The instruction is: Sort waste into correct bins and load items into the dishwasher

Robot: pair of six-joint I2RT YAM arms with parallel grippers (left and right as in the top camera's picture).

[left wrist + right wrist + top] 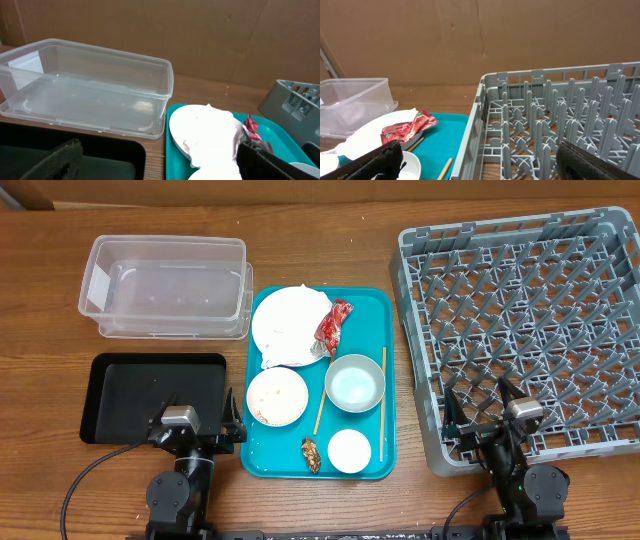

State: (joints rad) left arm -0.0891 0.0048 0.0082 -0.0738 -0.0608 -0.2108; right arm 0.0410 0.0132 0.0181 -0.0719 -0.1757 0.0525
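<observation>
On the teal tray (372, 310) lie a white plate (272, 330) under crumpled napkins (300, 310), a red wrapper (333, 325), a bowl with rice grains (277, 396), a pale empty bowl (355, 383), a white cup (350, 451), a brown scrap (311, 455) and two chopsticks (382, 405). The clear tub (165, 285) and the black tray (150, 395) stand to its left, and the grey dish rack (530, 320) to its right. My left gripper (197, 423) hangs open over the black tray's near right corner. My right gripper (480, 415) is open over the rack's near left corner. Both are empty.
A brown cardboard wall (470, 40) closes the far side. The left wrist view shows the tub (85, 85), the napkins (210, 132) and the wrapper (251, 131) ahead. The right wrist view shows the rack's upright pegs (560, 115) straight ahead and the wrapper (407, 129) to the left.
</observation>
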